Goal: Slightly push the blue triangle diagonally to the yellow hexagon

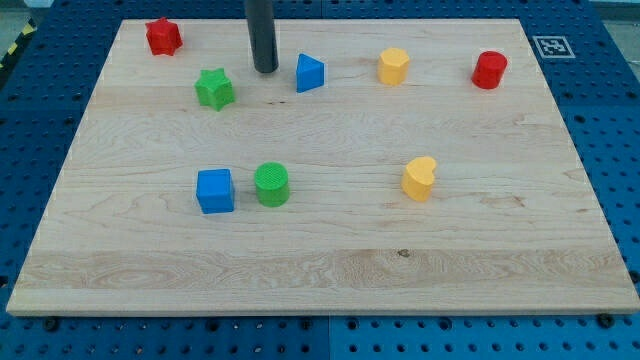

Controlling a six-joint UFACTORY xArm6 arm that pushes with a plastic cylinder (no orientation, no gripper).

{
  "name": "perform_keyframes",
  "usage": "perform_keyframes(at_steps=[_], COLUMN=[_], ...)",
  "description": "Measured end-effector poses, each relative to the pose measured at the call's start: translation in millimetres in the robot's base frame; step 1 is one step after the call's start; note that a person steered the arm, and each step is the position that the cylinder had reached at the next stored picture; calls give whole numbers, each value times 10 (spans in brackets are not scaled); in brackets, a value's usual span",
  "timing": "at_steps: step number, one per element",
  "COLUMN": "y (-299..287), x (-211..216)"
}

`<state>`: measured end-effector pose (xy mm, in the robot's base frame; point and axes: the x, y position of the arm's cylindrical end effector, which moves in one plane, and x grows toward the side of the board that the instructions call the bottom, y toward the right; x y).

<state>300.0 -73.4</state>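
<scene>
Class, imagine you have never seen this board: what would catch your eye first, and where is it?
The dark rod coming down from the view's top stands out first; my tip rests on the board just left of the blue triangle, between it and the green star. Next come the bright blocks dotted over the pale wooden board, such as the blue cube and green cylinder side by side at lower left.

The pale wooden board (330, 250) shows smooth, matt grain with a small dark knot. The blue plastic triangle (309, 73) and yellow plastic hexagon (393, 66) look matt, and the dark rod's tip (265, 70) has a dull sheen.
</scene>
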Motion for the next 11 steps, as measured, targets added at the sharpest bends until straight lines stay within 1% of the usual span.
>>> perform_keyframes(at_steps=[2,3,4,5,6,7,8,9,10,11], y=[6,266,453,449,449,523,941,1241,1033,814], x=[411,521,267,-213,-76,290,213,-160,-407,-494])
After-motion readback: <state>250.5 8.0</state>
